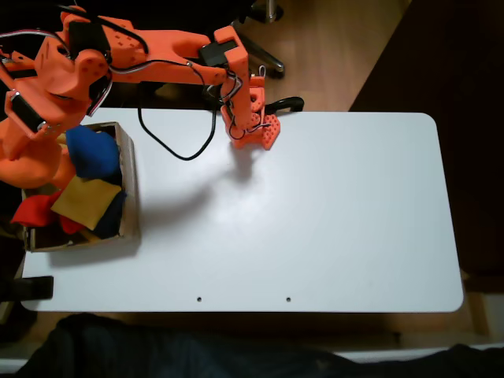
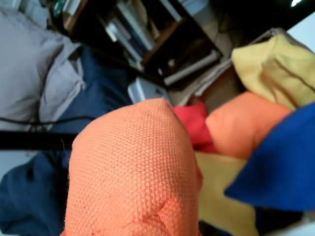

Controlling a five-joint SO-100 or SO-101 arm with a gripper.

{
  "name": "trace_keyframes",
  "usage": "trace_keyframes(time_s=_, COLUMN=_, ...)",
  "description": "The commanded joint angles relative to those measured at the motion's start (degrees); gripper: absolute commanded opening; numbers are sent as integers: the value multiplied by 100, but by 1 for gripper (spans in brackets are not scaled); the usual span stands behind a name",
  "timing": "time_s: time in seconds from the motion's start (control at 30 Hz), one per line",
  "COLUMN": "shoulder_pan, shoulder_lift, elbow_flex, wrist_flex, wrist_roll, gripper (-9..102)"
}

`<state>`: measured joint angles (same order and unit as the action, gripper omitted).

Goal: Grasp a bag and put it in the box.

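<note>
Your end effector (image 1: 22, 169) hangs over the box (image 1: 130, 185) at the table's (image 1: 315, 220) left edge, grasping the bag (image 2: 133, 172). Blue (image 1: 93, 152), yellow (image 1: 85, 201) and red (image 1: 33, 209) beanbags fill the box.

no legible text, labels, brands or numbers anywhere

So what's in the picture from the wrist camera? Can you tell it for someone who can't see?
A plump orange bag fills the front of the wrist view, very close to the camera. Behind it lie more beanbags: a yellow one, another orange one, a red one and a blue one. Dark shelves stand further back.
</note>
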<state>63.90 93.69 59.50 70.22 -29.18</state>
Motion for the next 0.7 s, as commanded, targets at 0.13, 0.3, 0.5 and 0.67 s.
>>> trace_keyframes(time_s=0.13, shoulder_pan=264, shoulder_lift=-510, elbow_flex=-1230, wrist_flex=-316, wrist_roll=62, gripper=0)
trace_keyframes(time_s=0.3, shoulder_pan=369, shoulder_lift=-914, elbow_flex=-1521, wrist_flex=-483, wrist_roll=62, gripper=0)
trace_keyframes(time_s=0.5, shoulder_pan=431, shoulder_lift=-1283, elbow_flex=-1652, wrist_flex=-554, wrist_roll=53, gripper=0)
trace_keyframes(time_s=0.67, shoulder_pan=483, shoulder_lift=-1521, elbow_flex=-1723, wrist_flex=-615, wrist_roll=26, gripper=0)
